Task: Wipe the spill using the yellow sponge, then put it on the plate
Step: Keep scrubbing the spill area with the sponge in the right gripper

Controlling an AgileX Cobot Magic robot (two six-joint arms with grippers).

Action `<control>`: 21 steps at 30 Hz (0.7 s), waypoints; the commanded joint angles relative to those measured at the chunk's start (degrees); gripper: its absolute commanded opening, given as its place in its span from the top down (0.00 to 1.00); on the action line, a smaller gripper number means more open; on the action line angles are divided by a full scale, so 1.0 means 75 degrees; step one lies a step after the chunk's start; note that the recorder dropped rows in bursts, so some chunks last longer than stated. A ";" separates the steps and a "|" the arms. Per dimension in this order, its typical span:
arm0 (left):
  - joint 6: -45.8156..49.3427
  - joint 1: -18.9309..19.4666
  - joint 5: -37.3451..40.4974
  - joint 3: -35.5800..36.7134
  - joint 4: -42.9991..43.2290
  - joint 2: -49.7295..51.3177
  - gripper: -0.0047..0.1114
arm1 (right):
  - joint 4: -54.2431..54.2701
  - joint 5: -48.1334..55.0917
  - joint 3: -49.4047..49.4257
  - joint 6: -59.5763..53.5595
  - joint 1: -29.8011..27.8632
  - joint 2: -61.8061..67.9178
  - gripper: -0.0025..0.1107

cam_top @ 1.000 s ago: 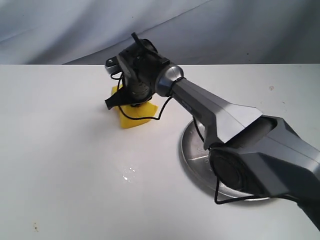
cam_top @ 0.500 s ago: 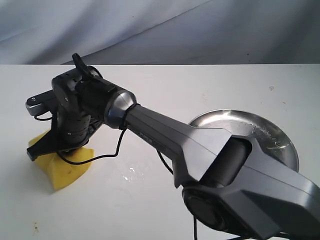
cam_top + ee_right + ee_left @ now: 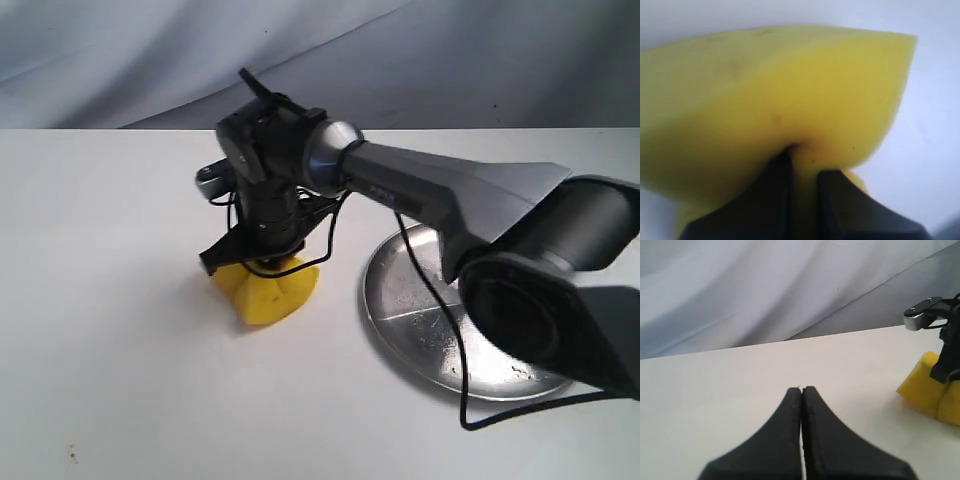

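Observation:
My right gripper (image 3: 262,258) is shut on the yellow sponge (image 3: 266,291), which is pinched and pressed down on the white table left of the plate. In the right wrist view the sponge (image 3: 780,100) fills the frame, squeezed between the gripper (image 3: 804,167) fingers. The sponge (image 3: 932,390) also shows at the edge of the left wrist view. The silver plate (image 3: 420,320) lies partly behind the right arm. No spill shows on the table. My left gripper (image 3: 801,390) is shut on nothing, well above the table.
The right arm (image 3: 470,200) stretches across from the right and hides part of the plate. A black cable (image 3: 440,320) hangs from it over the plate. A grey cloth backdrop (image 3: 320,60) stands behind the white table (image 3: 120,380).
The right gripper swept the sponge from the back to the far left, then back right to beside the plate. The wet patch seen earlier on the table no longer shows.

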 commanded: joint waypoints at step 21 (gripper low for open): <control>-0.0062 0.0008 -0.0049 -0.0023 0.0002 -0.0026 0.96 | 0.2491 -0.3299 0.5642 -0.2983 0.0560 -0.3206 0.98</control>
